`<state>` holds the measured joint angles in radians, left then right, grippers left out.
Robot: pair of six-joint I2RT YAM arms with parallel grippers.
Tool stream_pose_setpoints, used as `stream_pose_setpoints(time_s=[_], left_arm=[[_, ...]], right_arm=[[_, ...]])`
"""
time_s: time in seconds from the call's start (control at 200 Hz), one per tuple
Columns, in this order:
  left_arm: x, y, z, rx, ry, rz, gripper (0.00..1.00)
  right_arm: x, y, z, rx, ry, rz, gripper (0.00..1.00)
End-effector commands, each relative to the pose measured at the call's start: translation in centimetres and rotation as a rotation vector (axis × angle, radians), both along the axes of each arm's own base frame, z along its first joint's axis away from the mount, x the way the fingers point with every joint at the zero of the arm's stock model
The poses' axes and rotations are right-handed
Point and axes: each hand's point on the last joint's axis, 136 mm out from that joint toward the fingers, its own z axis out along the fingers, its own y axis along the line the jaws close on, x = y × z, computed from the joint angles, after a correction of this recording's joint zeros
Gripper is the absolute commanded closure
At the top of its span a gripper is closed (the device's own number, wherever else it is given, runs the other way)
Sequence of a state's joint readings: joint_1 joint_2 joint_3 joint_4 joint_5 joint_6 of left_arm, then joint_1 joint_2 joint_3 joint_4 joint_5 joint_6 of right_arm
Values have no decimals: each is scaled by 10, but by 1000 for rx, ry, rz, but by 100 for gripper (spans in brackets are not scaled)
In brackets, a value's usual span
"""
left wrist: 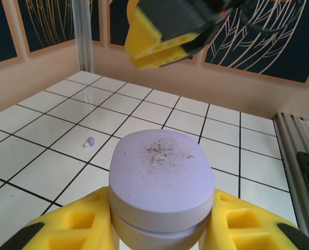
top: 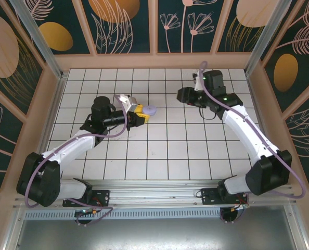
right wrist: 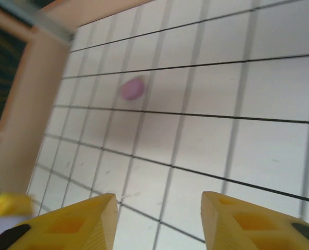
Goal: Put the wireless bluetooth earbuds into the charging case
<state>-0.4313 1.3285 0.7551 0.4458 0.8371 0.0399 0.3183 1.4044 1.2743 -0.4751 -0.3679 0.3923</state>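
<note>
Lying on the white tiled floor, ahead and left of the fingers of the left gripper, one earbud is a tiny lilac-and-white speck. Those fingers clench a closed, dust-speckled lilac charging case. Beyond, the right gripper stands released, fingers apart. Black grout lines the floor; tan wooden walls and dark floral panels surround it.

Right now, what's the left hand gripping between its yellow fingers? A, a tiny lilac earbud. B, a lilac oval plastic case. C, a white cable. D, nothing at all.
B: the left hand is shut on the lilac oval plastic case, with one of its yellow fingers pressed against each side of the case.
</note>
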Motion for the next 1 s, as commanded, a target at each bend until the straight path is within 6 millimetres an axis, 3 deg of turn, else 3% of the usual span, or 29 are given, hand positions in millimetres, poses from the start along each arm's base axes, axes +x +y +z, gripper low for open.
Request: stream_pose_setpoints(time_s=[0.0,0.185,0.475,0.726,0.991], left_arm=[[-5,0,7,-15,-27,-10,100],[-4,1,4,-8,-31,-2,100],[2,-3,-1,-16,-20,-7,100],[7,-7,-6,-14,-6,-21,100],[9,-9,-10,-8,-2,-30,100]], right_arm=[[26,-47,-64,30,163,-159,60],[60,-86,-120,85,262,-300,68],[101,-94,-175,83,360,-382,67],[123,-100,-193,59,372,-442,67],[136,-87,-205,25,395,-432,68]])
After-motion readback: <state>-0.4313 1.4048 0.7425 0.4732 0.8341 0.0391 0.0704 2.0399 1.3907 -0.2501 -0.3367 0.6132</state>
